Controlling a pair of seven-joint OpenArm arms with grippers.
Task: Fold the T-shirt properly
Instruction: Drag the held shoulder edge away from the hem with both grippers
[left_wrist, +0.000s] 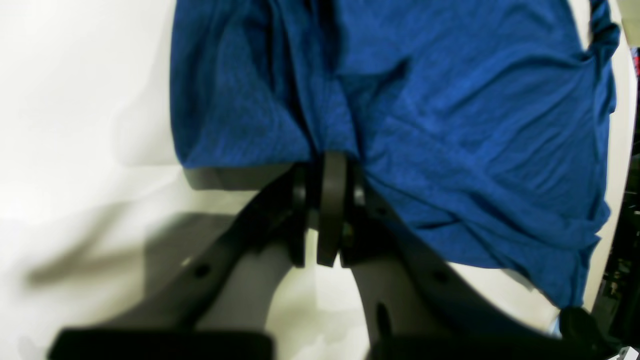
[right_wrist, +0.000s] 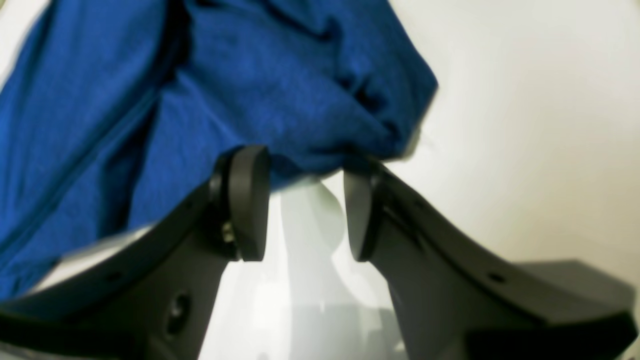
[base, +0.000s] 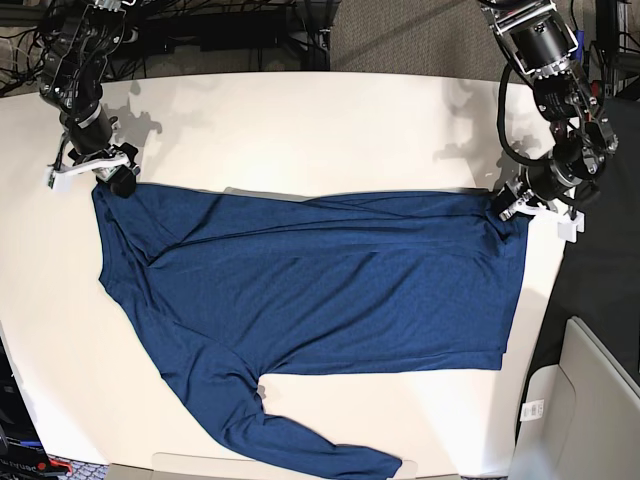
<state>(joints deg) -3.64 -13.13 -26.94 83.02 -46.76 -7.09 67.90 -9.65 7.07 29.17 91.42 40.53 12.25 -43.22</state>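
Note:
The dark blue T-shirt (base: 320, 280) lies spread across the white table (base: 300, 130), with one long sleeve (base: 330, 455) trailing to the front edge. At its far corner on the base view's right, my left gripper (base: 510, 205) is shut on the fabric. In the left wrist view the left gripper (left_wrist: 332, 162) pinches the cloth edge of the T-shirt (left_wrist: 450, 125), and the fabric bunches at the pads. My right gripper (base: 118, 183) sits at the far corner on the base view's left. Close up, the right gripper (right_wrist: 305, 162) stands open, the T-shirt (right_wrist: 200, 75) hem lying at its fingertips.
The table's right edge runs close beside the left gripper, with dark floor beyond it. A pale grey bin (base: 590, 400) stands off the table at the front right. Cables and equipment (base: 200, 25) crowd the back edge.

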